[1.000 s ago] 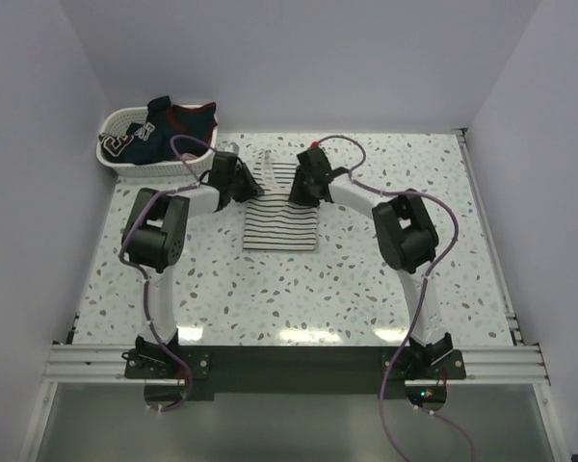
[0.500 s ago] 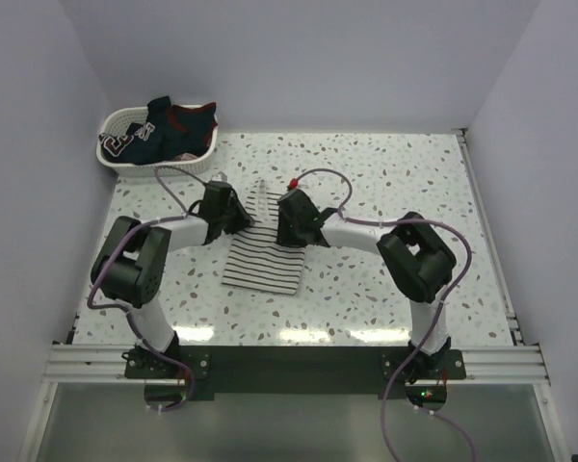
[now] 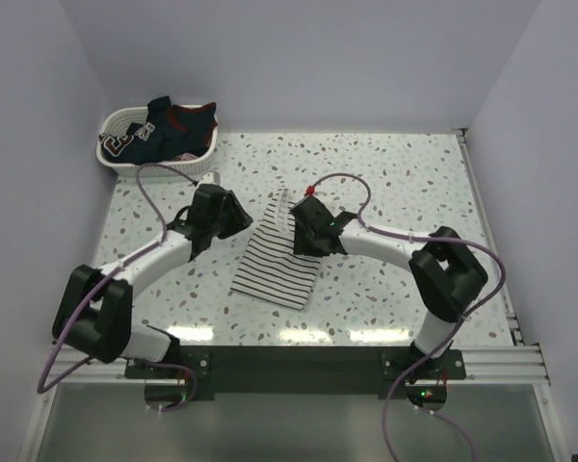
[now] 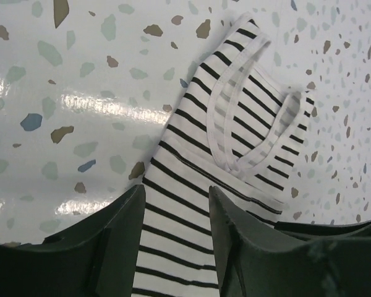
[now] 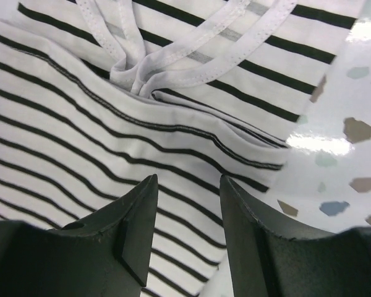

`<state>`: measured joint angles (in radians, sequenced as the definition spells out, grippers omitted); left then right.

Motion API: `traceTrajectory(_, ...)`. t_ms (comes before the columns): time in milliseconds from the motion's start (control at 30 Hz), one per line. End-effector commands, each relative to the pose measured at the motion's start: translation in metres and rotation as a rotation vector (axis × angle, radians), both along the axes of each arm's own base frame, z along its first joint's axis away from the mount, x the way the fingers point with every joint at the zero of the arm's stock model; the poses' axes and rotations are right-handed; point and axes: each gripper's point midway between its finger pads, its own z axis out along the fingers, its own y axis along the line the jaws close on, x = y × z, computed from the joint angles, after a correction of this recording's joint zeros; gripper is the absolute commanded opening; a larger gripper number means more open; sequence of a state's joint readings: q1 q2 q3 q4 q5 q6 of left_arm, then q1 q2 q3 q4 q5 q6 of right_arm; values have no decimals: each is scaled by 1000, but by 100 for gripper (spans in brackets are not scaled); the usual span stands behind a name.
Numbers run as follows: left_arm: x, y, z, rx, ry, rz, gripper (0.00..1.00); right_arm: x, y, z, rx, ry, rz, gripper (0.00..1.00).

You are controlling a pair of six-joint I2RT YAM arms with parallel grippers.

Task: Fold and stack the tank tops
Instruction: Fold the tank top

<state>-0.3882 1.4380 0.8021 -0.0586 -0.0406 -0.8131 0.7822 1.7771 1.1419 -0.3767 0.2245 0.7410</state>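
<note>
the striped tank top (image 3: 275,265) lay folded narrow, well apart from the white basket (image 3: 116,154), to its near right. left gripper (image 4: 176,195) and right gripper (image 5: 187,185) hung there, jaws parted, empty. the next fold wanted both layers pinched evenly at the near folded edge.

soft cloth tank top (image 4: 195,164), glossy speckled table (image 4: 62,74)

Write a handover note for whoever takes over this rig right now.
Left hand: open, empty, over the left edge of the striped tank top.
Right hand: open, empty, over the same top near its straps.
Things: striped tank top lies askew on the table; navy tank top sits in the white basket, far left corner.
Done: striped top looks folded, hem laid up near the straps.
Left: fold the navy top and whatever else the basket holds, then stack.
</note>
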Motion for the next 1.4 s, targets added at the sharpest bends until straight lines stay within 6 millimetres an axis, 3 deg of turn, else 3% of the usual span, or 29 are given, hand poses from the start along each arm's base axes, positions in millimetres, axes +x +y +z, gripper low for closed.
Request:
traceTrajectory(0, -27, 17, 15, 86, 8, 2, 51, -3, -17, 39, -9, -65, -22, 49)
traceTrajectory(67, -48, 18, 13, 82, 17, -16, 55, -14, -22, 40, 19, -51, -44, 49)
traceTrajectory(100, -65, 22, -5, 97, 58, -21, 57, -22, -19, 50, 70, -59, -38, 49)
traceTrajectory(133, -74, 22, -5, 80, 58, -18, 58, -38, -23, 36, 77, -23, -32, 49)
traceTrajectory(200, -98, 24, -29, 72, 112, -42, 59, -63, -16, 39, 128, -18, -33, 49)
traceTrajectory(233, -104, 25, -31, 64, 114, -45, 59, -77, -19, 27, 119, 2, -30, 49)
traceTrajectory(300, -117, 25, -45, 51, 137, -64, 59, -102, -6, 25, 158, 13, -16, 49)
traceTrajectory(400, -121, 28, -51, 63, 122, -80, 59, -122, 4, 19, 175, 20, -10, 48)
traceTrajectory(567, -125, 33, -61, 100, 150, -85, 59, -131, 13, 6, 141, 25, -17, 45)
traceTrajectory(767, -130, 32, -75, 95, 187, -87, 57, -146, 4, -24, 120, 78, -48, 45)
traceTrajectory(867, -136, 31, -84, 93, 213, -95, 54, -152, -8, -36, 105, 95, -67, 44)
traceTrajectory(1000, -146, 24, -92, 78, 238, -116, 51, -163, -26, -45, 80, 116, -68, 32)
traceTrajectory(1200, -167, 10, -97, 64, 267, -146, 49, -164, -70, -46, 45, 103, -131, 32)
traceTrajectory(1367, -181, -1, -98, 29, 290, -172, 49, -156, -93, -33, 67, 83, -162, 35)
